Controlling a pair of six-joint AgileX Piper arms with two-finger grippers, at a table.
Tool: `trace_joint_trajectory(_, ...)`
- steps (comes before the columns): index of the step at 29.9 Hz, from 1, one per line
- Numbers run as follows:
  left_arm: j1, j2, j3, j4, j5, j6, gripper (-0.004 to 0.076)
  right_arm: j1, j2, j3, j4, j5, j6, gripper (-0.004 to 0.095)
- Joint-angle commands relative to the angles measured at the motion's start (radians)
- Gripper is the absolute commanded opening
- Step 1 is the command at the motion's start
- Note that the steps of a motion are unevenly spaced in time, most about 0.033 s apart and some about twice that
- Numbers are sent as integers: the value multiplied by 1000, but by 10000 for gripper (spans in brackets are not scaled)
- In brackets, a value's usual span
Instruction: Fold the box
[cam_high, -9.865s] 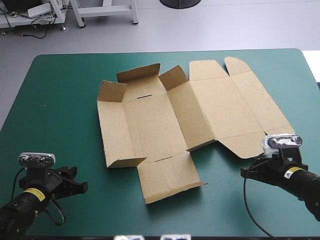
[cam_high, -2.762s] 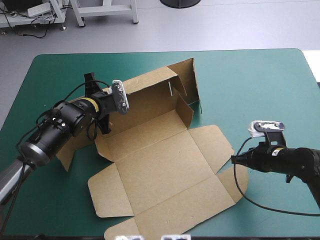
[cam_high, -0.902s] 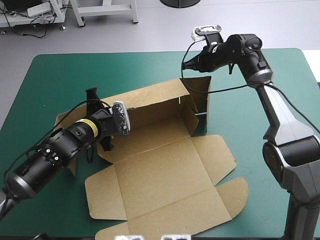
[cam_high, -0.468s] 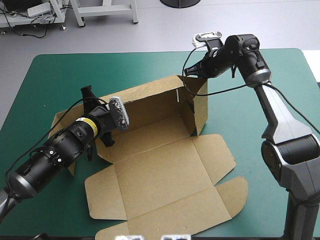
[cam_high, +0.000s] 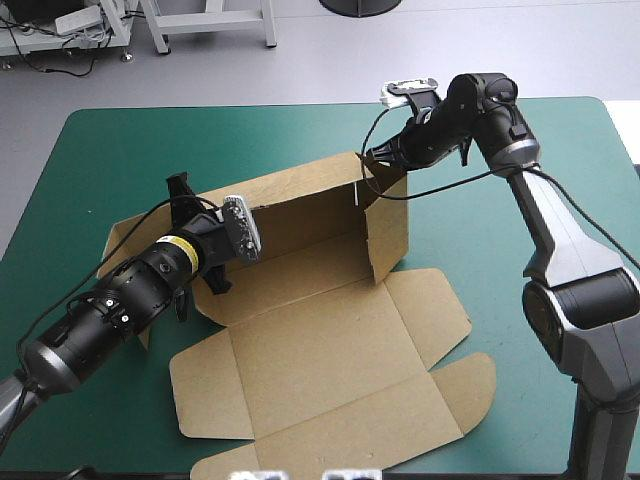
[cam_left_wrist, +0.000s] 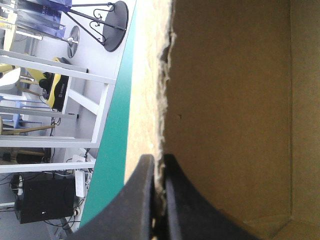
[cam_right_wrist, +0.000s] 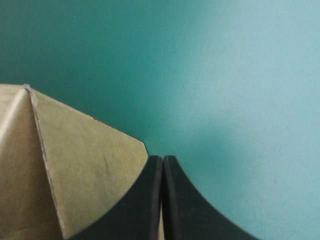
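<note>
The left gripper (cam_left_wrist: 157, 159) is all but closed, pinching the upper edge of the box (cam_left_wrist: 235, 100): one black finger lies on the outer face of the board and the other on the inner face, with the ragged rim between them. From above, this gripper (cam_high: 182, 195) grips the middle part of the long back wall (cam_high: 300, 215), which stands raised off the table.

The right gripper (cam_right_wrist: 162, 159) has its fingers pressed together into one point, with no sheet visibly between them. Its tip sits right at the rounded corner of a brown flap (cam_right_wrist: 90, 165); whether it touches the board cannot be told (the flap runs in behind one finger). Beyond the tip there is only the teal-green cover (cam_right_wrist: 225, 75). From above, this gripper (cam_high: 376, 160) is at the upper far corner of the end flap (cam_high: 392, 225), which stands upright at the right end of the back wall.

The box (cam_high: 330, 350) sits around the middle of the table (cam_high: 120, 150), its remaining panels lying flat and reaching toward the near edge.
</note>
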Motion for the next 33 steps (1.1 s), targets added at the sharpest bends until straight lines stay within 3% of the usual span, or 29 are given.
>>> trace_joint_trajectory(1,4,-15,-18,-3,-8,-18,-6,-5,-58,-18,57,-29,-26,-20)
trace_joint_trajectory(12,4,-15,-18,-3,-19,-23,-6,-6,-107,65,99,-73,-43,-20)
trace_joint_trajectory(19,4,-15,-18,-10,-16,-23,-6,-38,-213,254,180,-192,-93,-20)
trace_joint_trajectory(25,4,-15,-18,-10,-26,-39,-6,-45,-320,460,243,-374,-185,-20)
trace_joint_trajectory(33,4,-15,-18,-21,-26,-41,-6,-45,-412,759,453,-629,-445,-20)
